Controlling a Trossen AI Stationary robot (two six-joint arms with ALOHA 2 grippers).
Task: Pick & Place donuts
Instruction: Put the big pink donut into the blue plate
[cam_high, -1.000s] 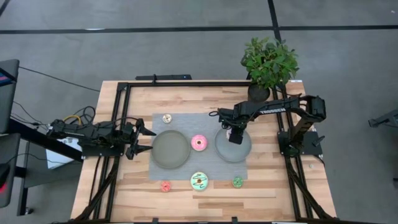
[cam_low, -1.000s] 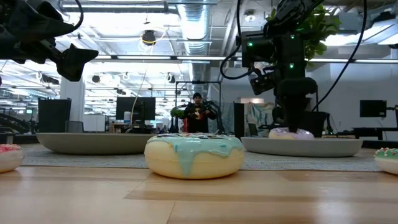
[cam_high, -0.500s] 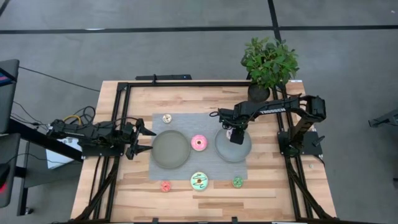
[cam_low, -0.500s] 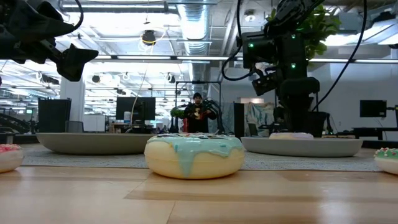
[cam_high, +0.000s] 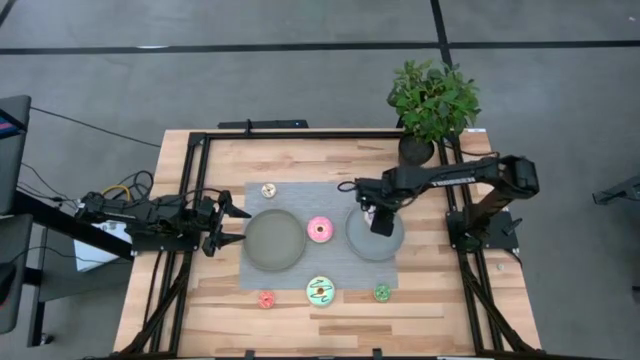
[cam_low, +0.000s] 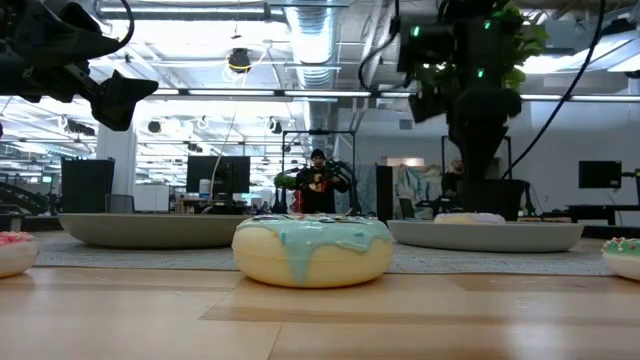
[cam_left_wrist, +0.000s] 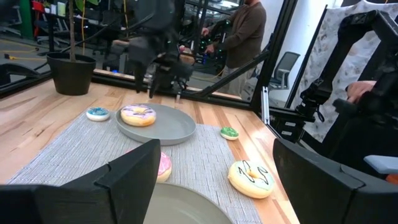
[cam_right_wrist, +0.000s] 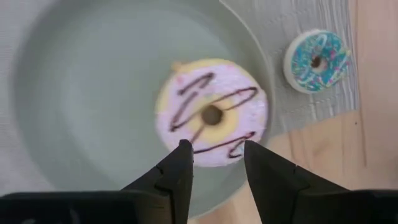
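A white-lilac donut (cam_right_wrist: 211, 115) with dark drizzle lies flat on the right grey plate (cam_right_wrist: 74, 93). My right gripper (cam_right_wrist: 217, 155) hangs above it, pointing down, open, with nothing between its fingers; in the high view it (cam_high: 380, 220) hides the donut. A blue donut (cam_right_wrist: 316, 60) lies on the mat beside that plate. The pink donut (cam_high: 320, 229) lies between the two plates, the tan one (cam_high: 268, 190) far left on the mat. The mint donut (cam_high: 320, 291), red (cam_high: 266, 298) and green (cam_high: 382, 292) lie near the front. My left gripper (cam_high: 235, 225) waits open at the left plate's edge.
The left grey plate (cam_high: 274, 238) holds nothing. Both plates sit on a grey mat (cam_high: 300, 262). A potted plant (cam_high: 430, 100) stands at the table's far right corner. A black frame (cam_high: 190, 200) runs along the table's sides. A person stands in the room beyond the table.
My right gripper has risen from the right plate and drifted a little toward the table's right edge. The white-lilac donut, which stood higher under the fingers a second ago, now lies flat on the plate, free of the gripper.
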